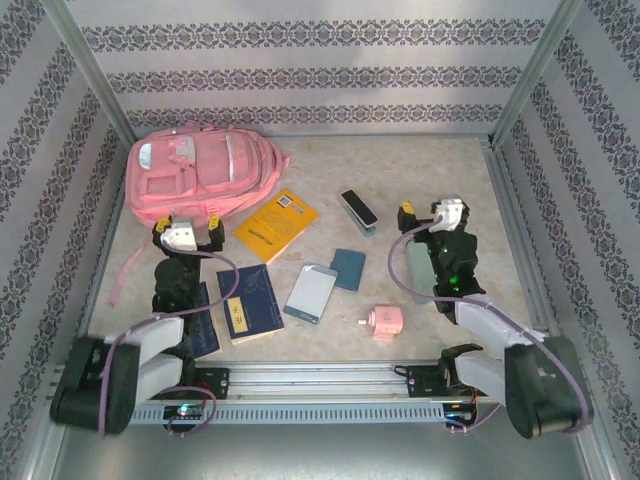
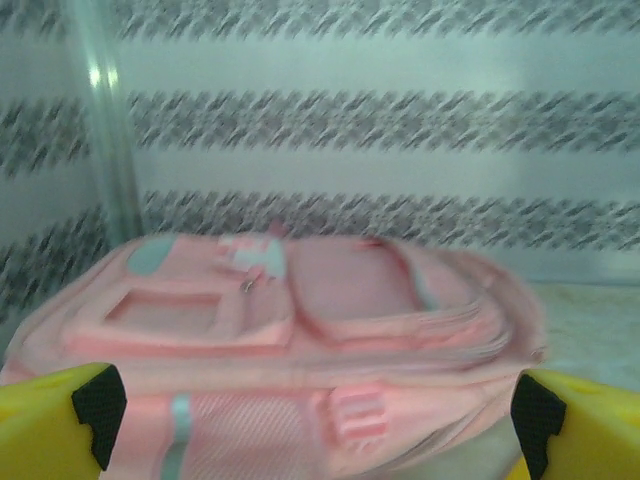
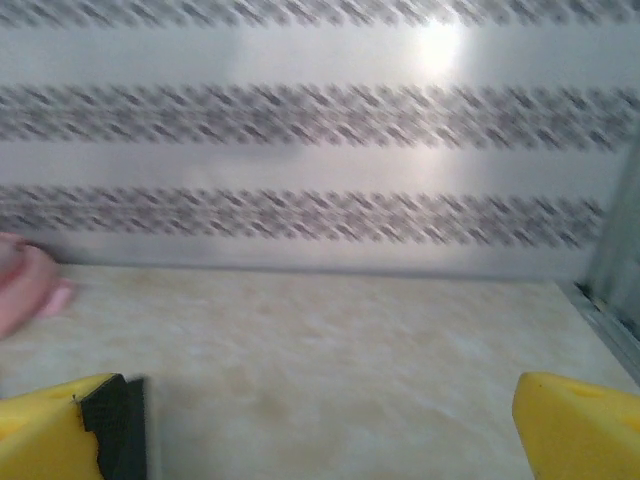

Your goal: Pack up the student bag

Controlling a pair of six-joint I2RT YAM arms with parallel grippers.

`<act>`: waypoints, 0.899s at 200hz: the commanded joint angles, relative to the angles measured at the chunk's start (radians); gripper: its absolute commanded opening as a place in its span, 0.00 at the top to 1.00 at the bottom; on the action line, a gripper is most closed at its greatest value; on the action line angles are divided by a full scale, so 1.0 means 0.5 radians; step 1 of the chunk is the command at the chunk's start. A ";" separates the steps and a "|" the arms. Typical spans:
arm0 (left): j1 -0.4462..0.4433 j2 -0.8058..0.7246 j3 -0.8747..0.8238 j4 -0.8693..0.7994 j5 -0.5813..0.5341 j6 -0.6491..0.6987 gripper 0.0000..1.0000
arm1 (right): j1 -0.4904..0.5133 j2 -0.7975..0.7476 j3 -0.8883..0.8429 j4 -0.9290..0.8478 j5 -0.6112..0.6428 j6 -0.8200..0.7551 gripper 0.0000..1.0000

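The student bag (image 1: 200, 175) is a large pink backpack that lies flat at the back left of the table, zipped pockets facing up. My left gripper (image 1: 187, 222) stands open just in front of its near edge. In the left wrist view the bag (image 2: 300, 320) is close ahead, and the open left gripper (image 2: 315, 415) has its yellow fingers (image 2: 60, 420) wide apart with nothing gripped. My right gripper (image 1: 428, 210) is open over bare table at the right. In the right wrist view the right gripper (image 3: 325, 420) is empty, and a pink edge of the bag (image 3: 25, 285) shows at far left.
Between the arms lie a yellow book (image 1: 277, 225), a black and teal stapler, a small teal notebook (image 1: 348, 268), a grey-white tablet (image 1: 311, 293), a dark blue book (image 1: 248, 302) and a small pink boxy thing. Patterned walls enclose the table.
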 commanded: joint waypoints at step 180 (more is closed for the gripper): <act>-0.601 0.436 2.074 -3.973 0.120 -1.039 0.00 | 0.328 -0.243 1.486 -3.522 -0.394 1.158 0.02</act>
